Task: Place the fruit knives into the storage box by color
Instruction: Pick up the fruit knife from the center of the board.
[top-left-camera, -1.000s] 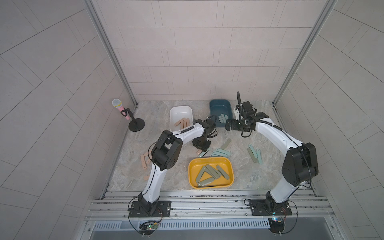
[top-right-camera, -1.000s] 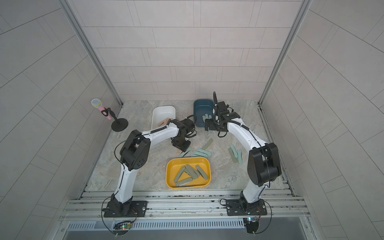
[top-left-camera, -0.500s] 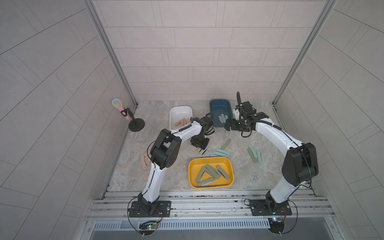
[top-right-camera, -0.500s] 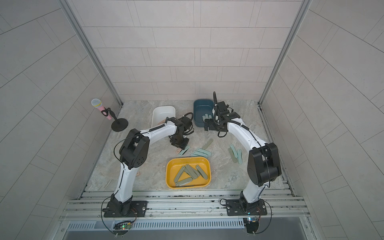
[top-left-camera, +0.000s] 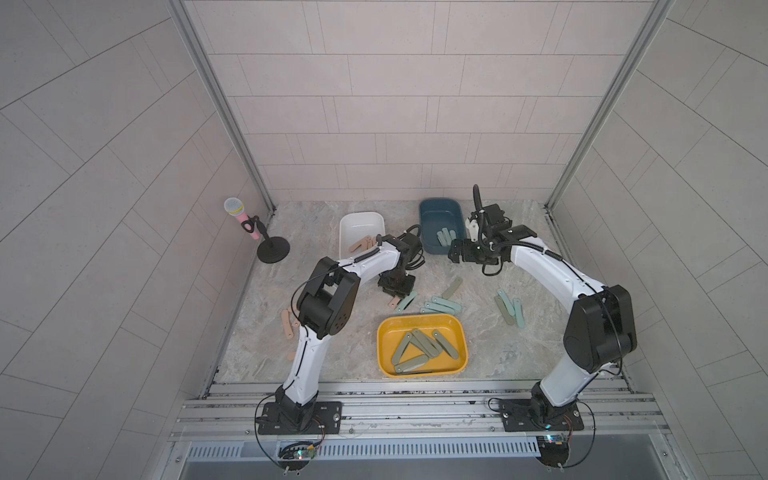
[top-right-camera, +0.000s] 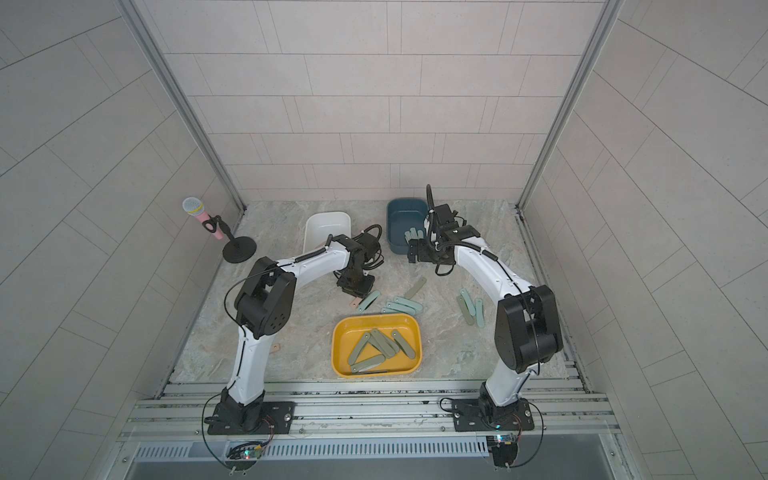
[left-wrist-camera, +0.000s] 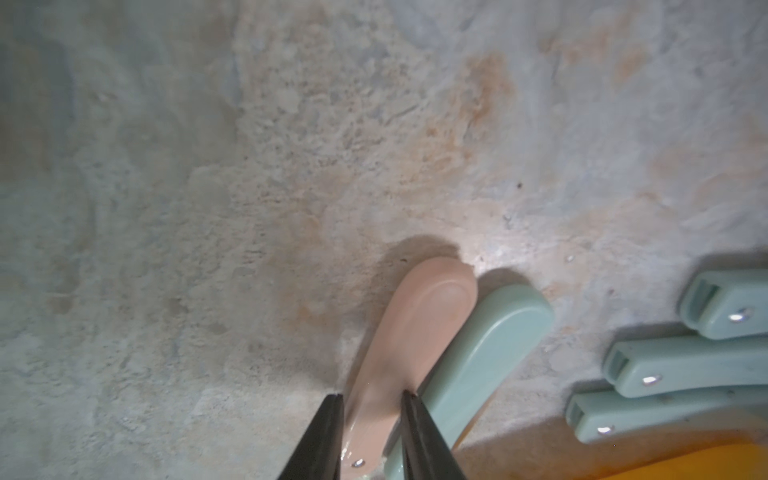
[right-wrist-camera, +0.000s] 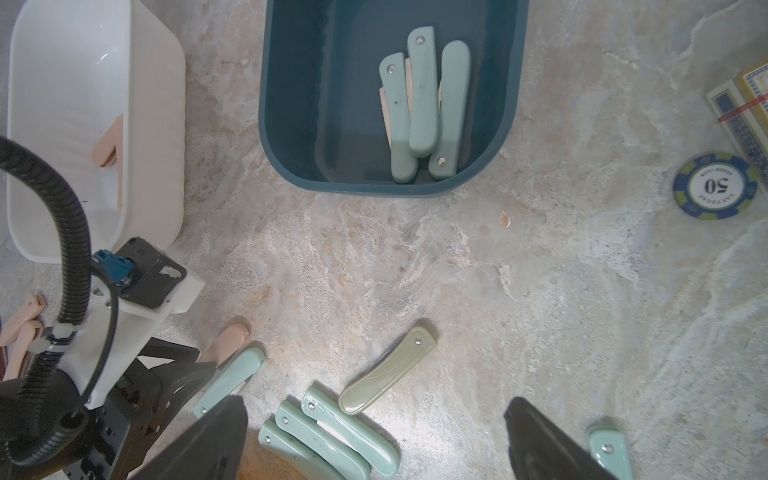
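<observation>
My left gripper (left-wrist-camera: 374, 397) is down on the table, its jaws pressed against both sides of a peach-pink fruit knife (left-wrist-camera: 419, 324) that lies against a teal one (left-wrist-camera: 486, 353); both top views show its pink tip (top-left-camera: 394, 302) (top-right-camera: 356, 302). My right gripper (right-wrist-camera: 376, 401) hangs open and empty in front of the blue storage box (top-left-camera: 440, 212), which holds three teal knives (right-wrist-camera: 424, 104). The white box (top-left-camera: 361, 220) holds pink knives, the yellow box (top-left-camera: 419, 320) olive ones. Loose teal knives (top-left-camera: 440, 307) and an olive one (top-left-camera: 452, 288) lie mid-table.
More knives lie at the right (top-left-camera: 509, 307), and pink ones by the left arm's elbow (top-left-camera: 286, 324). A microphone on a stand (top-left-camera: 249, 224) is at the back left. A poker chip (right-wrist-camera: 717, 185) and a card deck (right-wrist-camera: 744, 104) lie right of the blue box.
My left gripper has closed onto the pink knife after shifting slightly over it. The right arm has not moved.
</observation>
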